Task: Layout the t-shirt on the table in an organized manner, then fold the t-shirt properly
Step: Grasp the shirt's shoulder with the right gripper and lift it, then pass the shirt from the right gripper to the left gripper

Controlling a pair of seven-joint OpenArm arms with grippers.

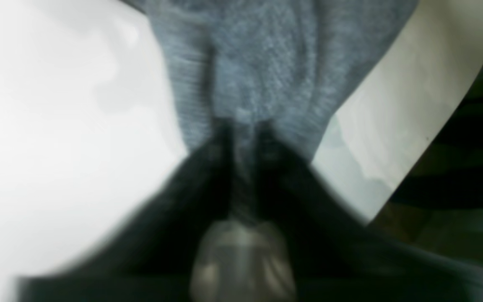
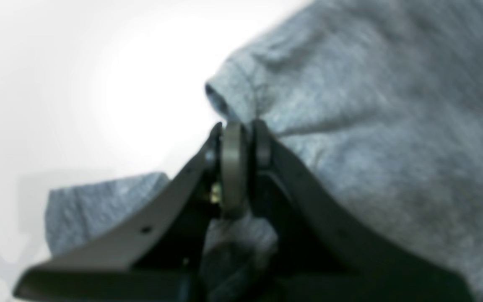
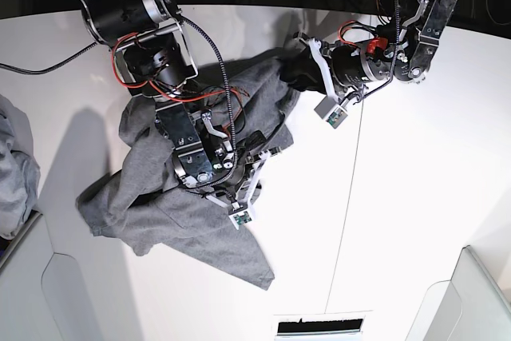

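T-shirt: the grey t-shirt [image 3: 192, 221] lies rumpled on the white desk [image 3: 415, 197], spread from the upper centre of the base view down to the lower centre, with one flap reaching toward the bottom edge.
Left end effector: the left end effector [image 1: 245, 126] sits at the shirt's upper end, upper centre-right of the base view; in the blurred left wrist view its jaws stand narrow, with grey cloth pinched between the tips.
Right end effector: the right end effector [image 2: 239, 130] is over the middle of the shirt in the base view; its jaws are drawn together on a fold near a stitched hem, and more cloth bunches between the fingers lower down.
Desk edge: in the left wrist view the desk's edge runs diagonally at the right, dark beyond it.
Other cloth: a paler bluish-grey heap [image 3: 14, 173] lies at the left edge of the base view, well apart from the shirt.
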